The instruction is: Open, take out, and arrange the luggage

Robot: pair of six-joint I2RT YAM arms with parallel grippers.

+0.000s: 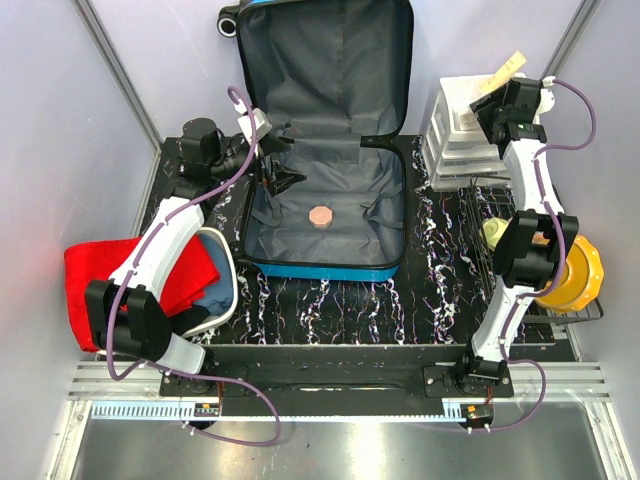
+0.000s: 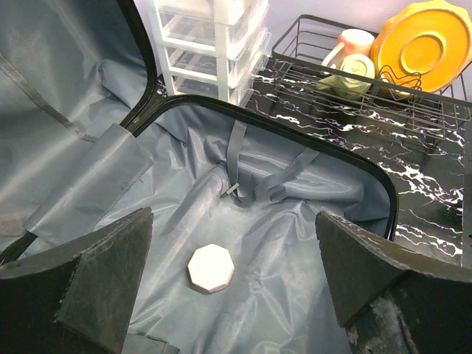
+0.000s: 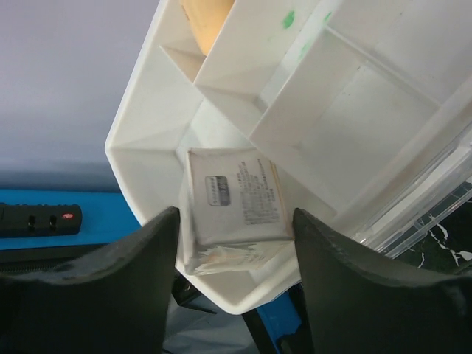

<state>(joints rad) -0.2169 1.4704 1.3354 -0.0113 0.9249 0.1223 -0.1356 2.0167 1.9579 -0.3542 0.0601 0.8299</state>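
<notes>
The blue luggage (image 1: pixel 325 268) lies open on the table, its lid standing up at the back and its grey lining (image 2: pixel 295 243) showing. A small octagonal block (image 1: pixel 321 216) lies on the lining, also in the left wrist view (image 2: pixel 211 268). My left gripper (image 1: pixel 285 178) is open and empty above the suitcase's left side, with the block below and between its jaws (image 2: pixel 232 221). My right gripper (image 1: pixel 487 108) is over the white drawer unit (image 1: pixel 465 140). It is open (image 3: pixel 236 214), its jaws close on either side of a white packet (image 3: pixel 232 193) lying in the top tray (image 3: pixel 147 147).
A white tub (image 1: pixel 222 262) with blue cloth and a red cloth (image 1: pixel 85 275) sit at the left. A wire dish rack (image 1: pixel 478 215) with cups and a yellow plate (image 1: pixel 578 275) stands at the right. A tan stick (image 1: pixel 506 70) lies in the tray. The suitcase handle (image 3: pixel 37 219) shows behind.
</notes>
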